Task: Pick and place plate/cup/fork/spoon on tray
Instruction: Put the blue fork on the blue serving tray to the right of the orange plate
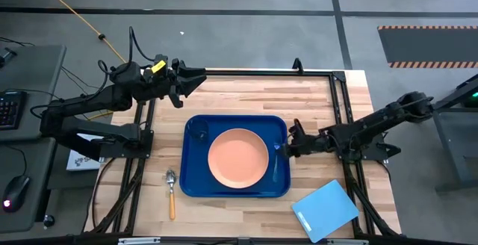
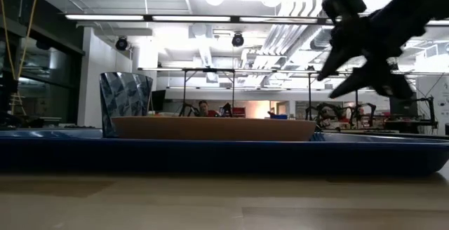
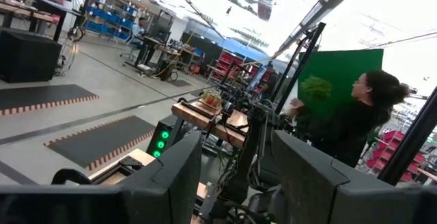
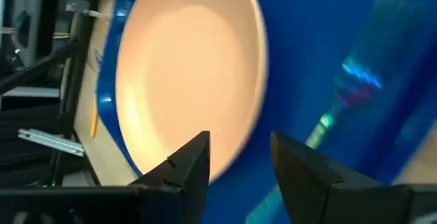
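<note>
One tray (image 1: 196, 187), mid-table. On it: one plate (image 1: 237, 157) at centre; one cup (image 1: 198, 131) in far-left corner; one fork (image 1: 277, 164) along right rim. One spoon (image 1: 171, 193) on table (image 1: 246, 92), just left of tray. One light-blue board (image 1: 325, 211) near right. Right gripper (image 1: 288, 142) above tray's right edge by fork, jaws apart, empty. Left gripper (image 1: 196, 78) raised far left, jaws apart, empty.
</note>
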Available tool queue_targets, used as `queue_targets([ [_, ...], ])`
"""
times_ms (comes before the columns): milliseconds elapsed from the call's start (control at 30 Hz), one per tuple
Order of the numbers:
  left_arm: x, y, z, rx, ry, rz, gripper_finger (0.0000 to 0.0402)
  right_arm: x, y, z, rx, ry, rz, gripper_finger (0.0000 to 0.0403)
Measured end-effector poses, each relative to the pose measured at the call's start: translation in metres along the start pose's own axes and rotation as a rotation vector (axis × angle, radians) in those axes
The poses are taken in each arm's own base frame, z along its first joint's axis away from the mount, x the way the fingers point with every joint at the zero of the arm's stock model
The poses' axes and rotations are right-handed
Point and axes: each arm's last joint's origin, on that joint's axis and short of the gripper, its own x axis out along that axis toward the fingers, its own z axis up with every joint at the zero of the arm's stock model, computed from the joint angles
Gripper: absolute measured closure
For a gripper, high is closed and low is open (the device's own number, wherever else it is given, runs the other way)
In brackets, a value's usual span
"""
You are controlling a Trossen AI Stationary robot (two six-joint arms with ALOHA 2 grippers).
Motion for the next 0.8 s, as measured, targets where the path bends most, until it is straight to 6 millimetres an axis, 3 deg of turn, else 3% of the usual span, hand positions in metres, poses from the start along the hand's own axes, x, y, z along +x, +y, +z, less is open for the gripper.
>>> queue_targets([
  [100, 0.0, 0.0, 0.0, -0.001, 0.0, 0.0, 0.0229, 0.004, 0.002, 0.007, -0.098, -0.017, -0.016, 0.0284],
  [300, 0.0, 0.0, 0.0, -0.002, -0.001, 0.0, 0.0229, 0.004, 0.021, 0.018, -0.42, 0.046, -0.047, 0.0392],
  [500, 0.0, 0.0, 0.0, -0.002, -0.002, -0.001, 0.0229, 0.018, 0.025, 0.012, -0.726, 0.262, -0.085, 0.0397],
  [800, 0.0, 0.0, 0.0, -0.001, -0.003, -0.001, 0.0229, 0.054, 0.026, -0.007, -0.897, 0.401, -0.107, 0.0401],
])
